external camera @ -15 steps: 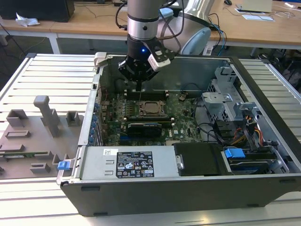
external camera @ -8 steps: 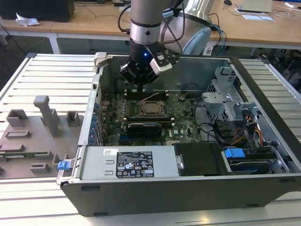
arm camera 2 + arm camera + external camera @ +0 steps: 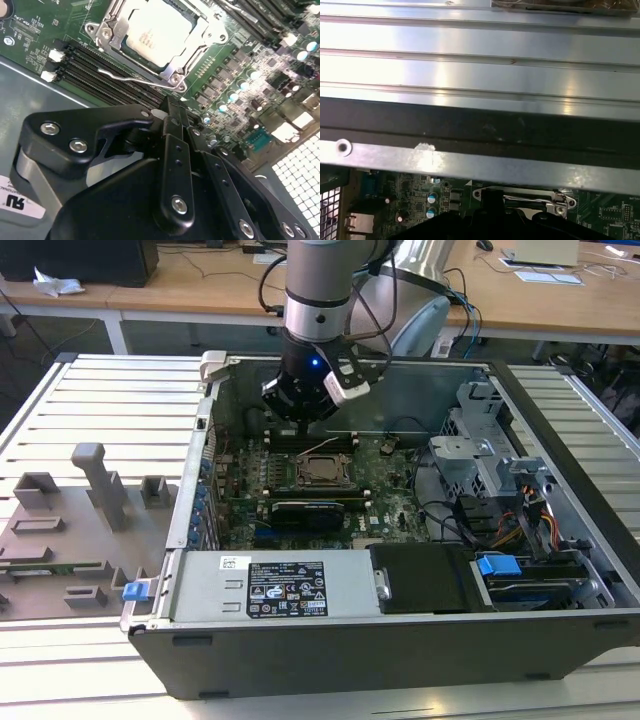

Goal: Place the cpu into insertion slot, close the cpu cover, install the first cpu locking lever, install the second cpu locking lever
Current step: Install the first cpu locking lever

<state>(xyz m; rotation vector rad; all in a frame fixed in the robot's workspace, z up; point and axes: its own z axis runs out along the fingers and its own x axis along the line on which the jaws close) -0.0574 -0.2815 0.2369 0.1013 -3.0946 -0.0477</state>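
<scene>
The cpu [image 3: 155, 32], with its pale metal top, lies flat in the insertion slot [image 3: 322, 470] on the green motherboard [image 3: 390, 465]. The silvery cpu cover [image 3: 194, 54] is down around it, framing the chip. A thin wire locking lever [image 3: 131, 79] runs along the socket's side nearest my gripper. In the first wrist view a lever [image 3: 559, 201] rests at the socket's edge beneath the case wall. My gripper [image 3: 170, 104] hangs above the board just beyond the socket, over the black memory slots [image 3: 95, 65]. It is shut and holds nothing, and it appears in the exterior view as the gripper [image 3: 302, 410].
The open case [image 3: 560, 420] walls the board in. A silver power supply [image 3: 270, 585] sits along the near side. A drive cage [image 3: 480, 455] with cables [image 3: 535, 520] fills the exterior view's right. Grey fixtures [image 3: 95, 485] stand on the slatted table at its left.
</scene>
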